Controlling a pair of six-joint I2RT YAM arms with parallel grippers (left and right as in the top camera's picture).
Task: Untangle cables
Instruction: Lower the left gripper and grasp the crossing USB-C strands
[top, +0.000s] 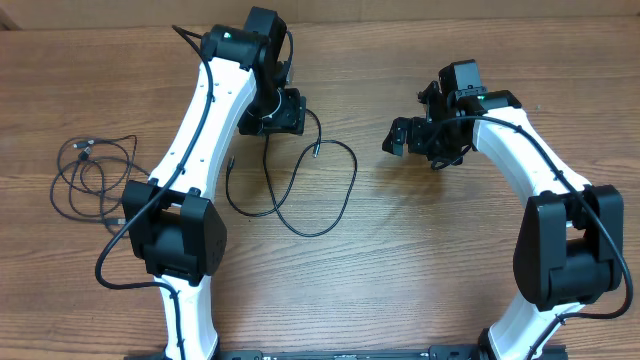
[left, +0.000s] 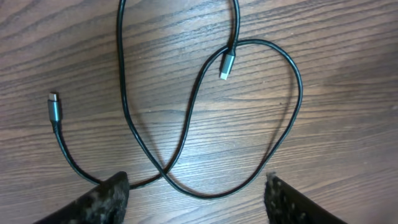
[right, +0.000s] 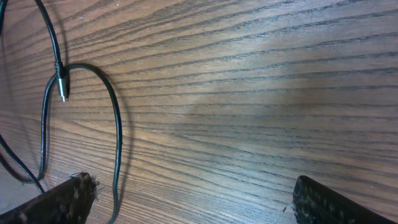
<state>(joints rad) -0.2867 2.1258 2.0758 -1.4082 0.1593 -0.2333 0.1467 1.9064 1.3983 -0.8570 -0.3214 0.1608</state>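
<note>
One thin black cable lies in a crossed loop on the wooden table, between the two arms. In the left wrist view this cable crosses itself just ahead of my fingers, with one silver plug tip inside the loop and the other off to the left. My left gripper hangs open over the loop's far end and holds nothing. A second cable is bundled at the table's far left. My right gripper is open above bare wood, with the loop's edge near its left finger.
The left arm stretches from the front edge to the back of the table, passing between the two cables. A thicker black cord hangs off the left arm's base joint. The right arm curves in from the front right.
</note>
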